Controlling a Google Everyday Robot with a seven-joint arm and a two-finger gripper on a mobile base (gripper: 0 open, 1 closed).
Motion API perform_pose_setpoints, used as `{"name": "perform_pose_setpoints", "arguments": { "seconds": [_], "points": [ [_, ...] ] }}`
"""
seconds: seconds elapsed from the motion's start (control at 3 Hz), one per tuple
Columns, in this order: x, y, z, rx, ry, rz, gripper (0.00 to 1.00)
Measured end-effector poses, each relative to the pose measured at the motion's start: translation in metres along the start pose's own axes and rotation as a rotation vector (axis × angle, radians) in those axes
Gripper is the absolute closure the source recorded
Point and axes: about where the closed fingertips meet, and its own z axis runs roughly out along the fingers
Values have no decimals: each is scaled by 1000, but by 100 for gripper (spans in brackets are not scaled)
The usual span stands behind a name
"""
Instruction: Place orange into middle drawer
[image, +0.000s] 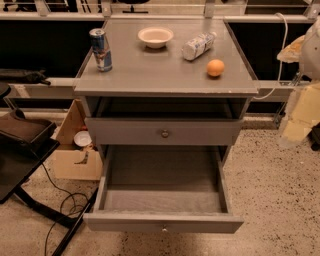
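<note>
The grey cabinet top (150, 72) carries an upright blue-silver can (100, 49), round white bowl (155, 36), toppled white plastic bottle (198, 45) and small orange (215, 67); the gripper (299, 117) hangs beyond its right edge.

1. Far right edge: the arm (314, 47), a rounded white shell, smooth and plain.
2. Just below, the gripper (300, 117): pale cream, blocky, soft-edged, yellowish down its lower part.

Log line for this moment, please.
orange: on cabinet top, right side | middle drawer: pulled open, nothing inside | pincer: in view | step: pick not yet begun
</note>
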Motion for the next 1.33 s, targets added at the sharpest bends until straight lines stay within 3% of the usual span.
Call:
{"name": "perform_pose_setpoints", "arguments": {
  "seconds": [0.33,0.67,1.0,1.33],
  "points": [
    [0,0,0,0,0,0,0],
    [0,-28,13,57,-109,58,0],
    [2,-69,39,81,-240,156,0],
    [11,-115,71,109,-284,265,0]
  ]
}}
